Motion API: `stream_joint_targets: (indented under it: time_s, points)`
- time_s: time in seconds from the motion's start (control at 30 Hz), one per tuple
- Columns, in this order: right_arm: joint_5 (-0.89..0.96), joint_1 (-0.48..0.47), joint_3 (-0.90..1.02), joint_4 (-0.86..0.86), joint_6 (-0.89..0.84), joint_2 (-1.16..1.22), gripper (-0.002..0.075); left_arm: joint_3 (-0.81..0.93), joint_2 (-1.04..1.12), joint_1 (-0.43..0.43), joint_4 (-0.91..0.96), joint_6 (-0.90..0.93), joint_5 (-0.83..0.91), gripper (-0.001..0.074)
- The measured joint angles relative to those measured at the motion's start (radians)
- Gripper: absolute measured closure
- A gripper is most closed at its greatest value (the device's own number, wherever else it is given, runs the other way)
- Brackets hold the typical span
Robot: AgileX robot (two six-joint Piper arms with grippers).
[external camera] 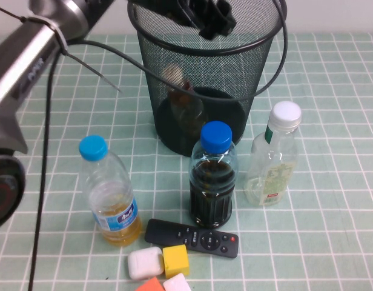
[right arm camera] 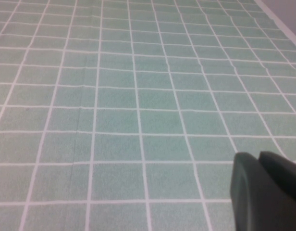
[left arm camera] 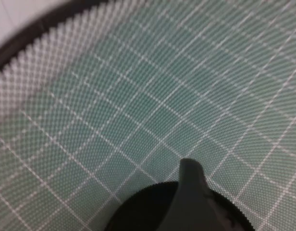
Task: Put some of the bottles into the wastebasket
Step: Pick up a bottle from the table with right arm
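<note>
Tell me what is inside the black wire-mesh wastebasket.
Through the wastebasket's mesh, the amber bottle leans inside. Left gripper hangs over the rim. The base hides the bottom. Right gripper is elsewhere.

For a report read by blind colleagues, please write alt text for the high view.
A black wire-mesh wastebasket stands on a green checked table with the small amber bottle inside; the left pincer hangs over its rim. In front stand a clear white-capped bottle, a blue-capped dark bottle and a light-blue-capped bottle. The right pincer is outside this view.

Bright even light, soft short shadows, wrist views blurred, mesh close-up out of focus
</note>
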Motion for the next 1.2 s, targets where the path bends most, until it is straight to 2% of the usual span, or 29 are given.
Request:
stream_joint_targets:
  time_s: [0.07, 0.13, 0.27, 0.33, 0.57, 0.67, 0.73, 0.87, 1.0, 1.2]
  points:
    - [0.000, 0.000, 0.000, 0.000, 0.000, 0.000, 0.0734, -0.009, -0.033, 0.000, 0.000, -0.002, 0.015, 0.0337]
    - [0.000, 0.000, 0.000, 0.000, 0.000, 0.000, 0.0734, -0.019, -0.071, 0.000, 0.000, -0.004, 0.040, 0.0403]
    - [-0.019, 0.000, 0.000, 0.016, 0.000, 0.000, 0.0734, -0.029, -0.167, 0.000, 0.000, -0.009, 0.125, 0.0626]
    - [-0.043, 0.000, 0.002, 0.084, 0.002, 0.000, 0.0734, -0.031, -0.220, 0.000, 0.000, -0.009, 0.179, 0.0691]
    - [-0.149, 0.000, 0.002, 0.371, 0.006, 0.000, 0.0734, -0.026, -0.391, 0.000, 0.015, -0.009, 0.267, 0.0734]
    - [-0.205, 0.000, 0.002, 0.537, 0.006, 0.000, 0.0734, 0.042, -0.497, 0.000, 0.037, -0.009, 0.265, 0.0736]
    - [-0.239, 0.000, 0.002, 0.608, 0.006, 0.000, 0.0734, 0.129, -0.578, 0.000, 0.052, -0.009, 0.238, 0.0736]
    - [-0.236, 0.000, 0.000, 0.654, 0.006, 0.000, 0.0734, 0.427, -0.785, 0.000, 0.082, -0.007, 0.075, 0.0737]
    - [-0.037, 0.000, -0.094, 0.655, -0.010, 0.017, 0.0734, 0.815, -1.030, 0.000, 0.091, -0.005, -0.131, 0.0737]
    - [0.266, 0.000, -0.341, 0.599, -0.069, 0.192, 0.0734, 1.340, -1.345, 0.000, 0.083, -0.002, -0.438, 0.0738]
